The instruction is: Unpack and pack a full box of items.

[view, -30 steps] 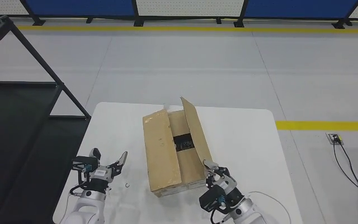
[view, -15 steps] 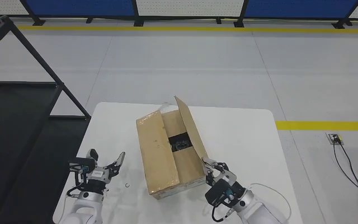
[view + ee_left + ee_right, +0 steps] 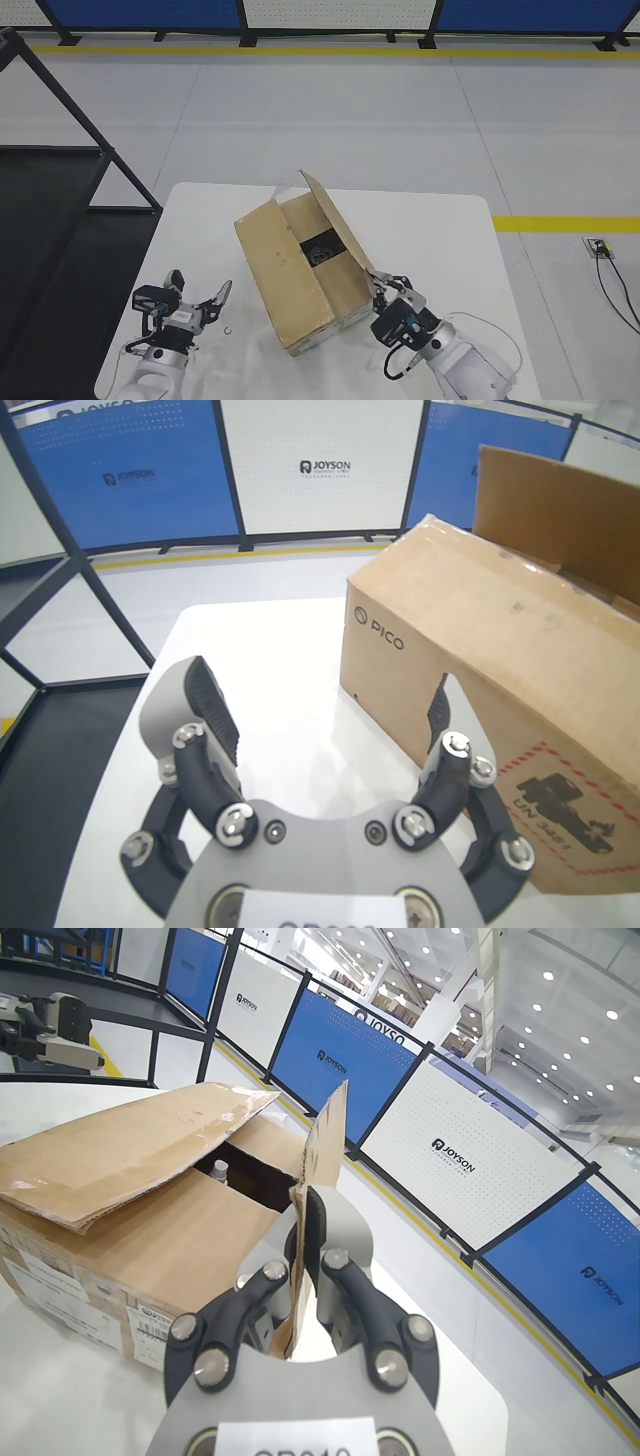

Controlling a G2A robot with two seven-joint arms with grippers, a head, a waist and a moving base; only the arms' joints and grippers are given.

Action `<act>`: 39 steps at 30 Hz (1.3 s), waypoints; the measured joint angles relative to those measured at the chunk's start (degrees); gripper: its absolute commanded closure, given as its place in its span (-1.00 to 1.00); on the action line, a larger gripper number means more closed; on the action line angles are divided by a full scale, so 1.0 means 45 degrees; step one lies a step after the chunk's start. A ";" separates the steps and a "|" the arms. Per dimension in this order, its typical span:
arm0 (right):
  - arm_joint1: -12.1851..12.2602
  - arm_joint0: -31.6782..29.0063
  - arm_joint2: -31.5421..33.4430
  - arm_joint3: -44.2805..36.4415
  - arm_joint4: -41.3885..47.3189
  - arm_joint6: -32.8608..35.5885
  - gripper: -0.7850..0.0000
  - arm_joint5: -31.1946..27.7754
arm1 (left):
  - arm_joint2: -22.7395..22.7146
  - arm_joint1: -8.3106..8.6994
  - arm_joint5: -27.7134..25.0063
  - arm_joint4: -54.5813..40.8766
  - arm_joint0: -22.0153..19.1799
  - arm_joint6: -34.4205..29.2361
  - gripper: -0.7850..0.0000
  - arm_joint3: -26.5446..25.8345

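I am judging the job as barely begun: the box [image 3: 300, 275] is only being opened, and what I can see of its contents is sitting inside, so the unpacking and the whole repacking are waiting. My right gripper [image 3: 306, 1213] is pinching the near end of the right flap [image 3: 327, 1128], jaws clamped on the cardboard edge, and that flap is standing almost on end. The left flap [image 3: 125, 1148] is lying nearly shut, lifting a little along the middle seam, with clear tape [image 3: 45, 1183] clinging to it. Through the dark gap between the flaps I am seeing a grey bottle cap [image 3: 219, 1171], so the box is looking packed. My left gripper [image 3: 325, 695] is hanging by the near left corner of the table [image 3: 440, 230], jaws wide apart and gripping nothing, near the box's left wall.

The box is sitting across the middle of the table, turned askew to its edges, its near end close to the front edge. It is showing as plain brown corrugated card, long and low, carrying a shipping label [image 3: 150, 1328] on the near end; the corners are looking sound, the flap edges a bit ragged
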 measured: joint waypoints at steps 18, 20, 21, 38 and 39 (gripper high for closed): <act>0.0229 -0.0805 0.0696 -0.0949 0.0206 -0.1078 -1.00 -0.0416 | 0.0086 0.0438 -0.4994 0.2271 0.0729 0.0984 -1.00 0.0246; 0.0264 -0.0919 0.0800 -0.1084 0.0295 -0.1372 -1.00 -0.0546 | 0.0226 0.0444 -0.4954 0.2410 0.0669 0.0935 -1.00 0.0256; 0.0279 -0.0962 0.0834 -0.1140 0.0321 -0.1485 -1.00 -0.0608 | 0.0314 0.0445 -0.4888 0.2530 0.0625 0.0886 -1.00 0.0249; 0.0492 -0.1568 0.1181 -0.1565 0.0315 -0.2479 -1.00 -0.0934 | 0.2421 0.0296 -0.3622 0.3601 -0.0247 0.0447 -1.00 0.0417; 0.0501 -0.1596 0.1199 -0.1571 0.0315 -0.2510 -1.00 -0.0929 | 0.2522 0.0284 -0.3556 0.3607 -0.0309 0.0404 -1.00 0.0418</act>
